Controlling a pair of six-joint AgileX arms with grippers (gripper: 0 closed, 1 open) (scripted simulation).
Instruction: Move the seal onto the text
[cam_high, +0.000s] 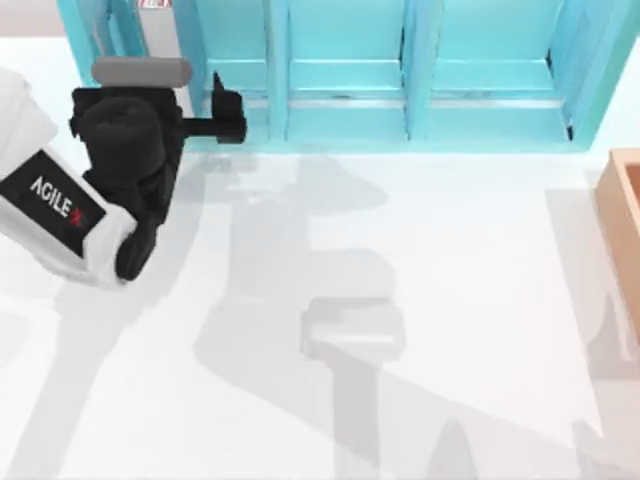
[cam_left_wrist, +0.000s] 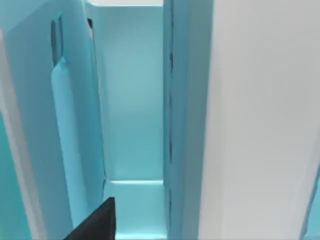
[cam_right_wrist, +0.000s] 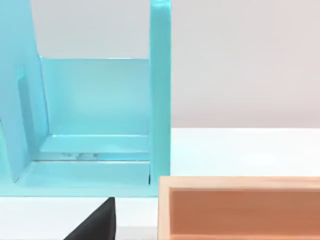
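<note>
The left arm reached to the teal shelf unit (cam_high: 420, 90), its left gripper (cam_high: 226, 105) at the leftmost compartment; whether its jaws were open was unclear.

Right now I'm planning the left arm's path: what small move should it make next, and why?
Probably ease the left gripper back from the shelf. It sits at the left-hand compartment's front, and its wrist camera faces teal walls and a tall white box, so pulling back should widen its look at the table.
</note>
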